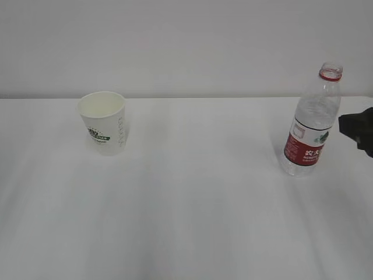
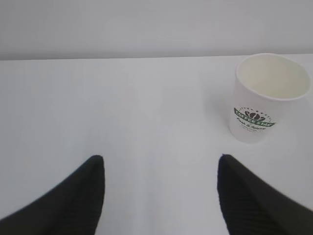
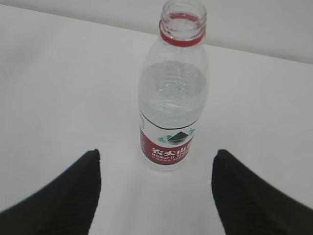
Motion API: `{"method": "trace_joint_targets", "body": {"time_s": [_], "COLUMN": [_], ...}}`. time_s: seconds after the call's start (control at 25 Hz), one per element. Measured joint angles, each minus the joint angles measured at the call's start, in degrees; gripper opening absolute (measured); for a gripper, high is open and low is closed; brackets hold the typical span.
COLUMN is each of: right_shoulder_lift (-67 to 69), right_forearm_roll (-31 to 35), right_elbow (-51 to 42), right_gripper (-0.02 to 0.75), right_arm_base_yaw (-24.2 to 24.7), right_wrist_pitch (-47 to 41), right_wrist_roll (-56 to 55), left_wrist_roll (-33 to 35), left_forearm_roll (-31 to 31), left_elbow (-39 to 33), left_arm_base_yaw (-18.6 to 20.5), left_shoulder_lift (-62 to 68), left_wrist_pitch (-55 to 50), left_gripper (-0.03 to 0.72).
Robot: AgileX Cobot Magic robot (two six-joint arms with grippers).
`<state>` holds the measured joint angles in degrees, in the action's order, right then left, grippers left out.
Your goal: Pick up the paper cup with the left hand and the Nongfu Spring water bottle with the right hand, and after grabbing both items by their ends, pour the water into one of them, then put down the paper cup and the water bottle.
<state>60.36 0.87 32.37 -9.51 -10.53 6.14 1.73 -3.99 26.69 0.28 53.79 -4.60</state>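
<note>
In the left wrist view the left hand (image 2: 160,196) shows only two ribbed, pointed black fingertips, jaws spread wide and holding nothing, with bare white bench (image 2: 122,107) between them. The paper cup (image 2: 268,98) stands upright ahead and off to the right of that gap, well apart from the fingers, so the hand would probably need to shift sideways before closing on it. The cup is a thin white tapered shell with a rolled rim and a dark round logo; its inside looks pale and I cannot tell whether it holds any liquid.

The right hand (image 3: 156,193) is likewise wide open and empty, and the Nongfu Spring water bottle (image 3: 172,93) sits upright just beyond it, roughly centred between the fingertips, which suits a straight approach. The bottle is clear, ribbed plastic, uncapped, with a red neck ring and a red-and-white label; the water (image 3: 171,100) fills much of it.

From the exterior view, cup and bottle stand far apart on the smooth bench, each on its own arm's side.
</note>
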Motion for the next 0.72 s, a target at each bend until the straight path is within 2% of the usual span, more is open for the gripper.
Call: {"method": "trace_joint_targets", "body": {"time_s": [0.16, 0.32, 0.52, 0.72], "right_shoulder_lift": [3.41, 5.19, 5.87, 5.87], "right_forearm_roll": [0.10, 0.12, 0.12, 0.22], "right_elbow": [0.00, -1.02, -8.92, -15.19], "right_gripper": [0.535, 0.535, 0.534, 0.534], "right_arm_base_yaw": [0.00, 0.00, 0.00, -0.11], "right_wrist_pitch": [2.68, 7.29, 20.95, 32.59], "right_wrist_roll": [-0.74, -1.17, -4.44, -6.75], "left_wrist_roll": [0.00, 0.00, 0.00, -0.15], "left_forearm_roll": [0.23, 0.23, -0.66, -1.69], "left_elbow": [-0.79, -4.39, -8.92, -9.73], "left_arm_base_yaw": [0.00, 0.00, 0.00, 0.00], "left_shoulder_lift": [0.10, 0.10, 0.34, 4.46], "left_wrist_pitch": [1.46, 7.37, 17.59, 22.99], "left_gripper": [0.524, 0.524, 0.524, 0.524]}}
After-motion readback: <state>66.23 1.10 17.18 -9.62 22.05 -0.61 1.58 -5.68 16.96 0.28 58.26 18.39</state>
